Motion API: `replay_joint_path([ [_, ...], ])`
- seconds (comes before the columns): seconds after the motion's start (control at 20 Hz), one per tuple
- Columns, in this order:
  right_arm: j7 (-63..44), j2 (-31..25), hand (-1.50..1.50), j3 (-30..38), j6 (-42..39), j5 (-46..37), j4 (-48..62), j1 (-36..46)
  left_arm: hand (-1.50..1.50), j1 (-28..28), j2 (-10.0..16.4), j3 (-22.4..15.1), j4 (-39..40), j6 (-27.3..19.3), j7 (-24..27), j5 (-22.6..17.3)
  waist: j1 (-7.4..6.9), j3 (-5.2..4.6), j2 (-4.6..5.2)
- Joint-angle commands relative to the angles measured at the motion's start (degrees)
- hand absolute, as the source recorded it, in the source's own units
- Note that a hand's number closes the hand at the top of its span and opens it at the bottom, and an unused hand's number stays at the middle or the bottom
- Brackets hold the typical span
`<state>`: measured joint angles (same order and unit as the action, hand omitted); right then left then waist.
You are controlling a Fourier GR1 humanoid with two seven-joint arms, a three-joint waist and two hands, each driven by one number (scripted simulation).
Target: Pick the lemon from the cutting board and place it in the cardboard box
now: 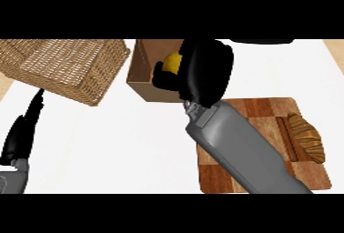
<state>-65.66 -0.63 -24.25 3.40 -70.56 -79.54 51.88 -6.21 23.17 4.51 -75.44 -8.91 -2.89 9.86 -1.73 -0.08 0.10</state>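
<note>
The right hand [205, 68] hangs over the open top of the cardboard box [141, 77], its fingers curled round the lemon [173, 62], which shows as a patch of yellow at the hand's left side, above the box's opening. Whether the fruit is level with the rim or below it cannot be told, since the hand covers most of it and much of the box. Just left of the box, close to its wall, lies a wicker basket [64, 68], set at a slant on the white table [121, 145]. Toward the near right sits the wooden cutting board [262, 111]; the grey right forearm crosses its left part and hides that side. A croissant [308, 139] lies along the board's right edge, well apart from the box. The left hand [19, 136] rests at the view's lower left edge, fingers straight and pointing up, holding nothing. In count: one lemon, one box, one basket, one board, one croissant, two hands.
</note>
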Motion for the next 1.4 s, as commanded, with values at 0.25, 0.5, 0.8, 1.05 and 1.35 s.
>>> replay_joint_path([
  [0.25, -4.91, 0.61, 1.50, 10.99, 13.48, 8.05, 18.48, 11.21, 0.00, -3.76, 0.33, 0.06, 1.27, 1.06, 0.40, 0.27, -2.02, -0.01, 1.03],
  [0.5, 4.41, 0.61, 1.50, 16.19, 21.18, 9.73, 32.03, 14.46, 0.00, -2.05, 0.68, 0.18, 0.05, 1.48, 0.19, 0.61, -1.89, 0.04, 0.90],
  [0.8, 6.37, 0.62, 1.50, 20.84, 27.78, 7.79, 47.61, 17.82, 0.00, -4.28, -1.14, -0.94, -0.41, 0.94, -2.58, 1.10, -2.25, 0.04, 1.34],
  [1.05, 8.52, 0.61, -1.50, 27.12, 33.98, 14.72, 52.11, 17.90, 0.00, -4.63, -1.28, -0.94, 0.36, 0.82, -0.41, 1.47, -3.61, 0.07, 1.95],
  [1.35, 15.61, 0.61, -1.50, 29.25, 41.39, 17.27, 56.93, 19.84, 0.00, -4.93, -0.48, -0.27, 1.41, 2.44, 0.86, 0.69, -4.54, 0.07, 2.09],
])
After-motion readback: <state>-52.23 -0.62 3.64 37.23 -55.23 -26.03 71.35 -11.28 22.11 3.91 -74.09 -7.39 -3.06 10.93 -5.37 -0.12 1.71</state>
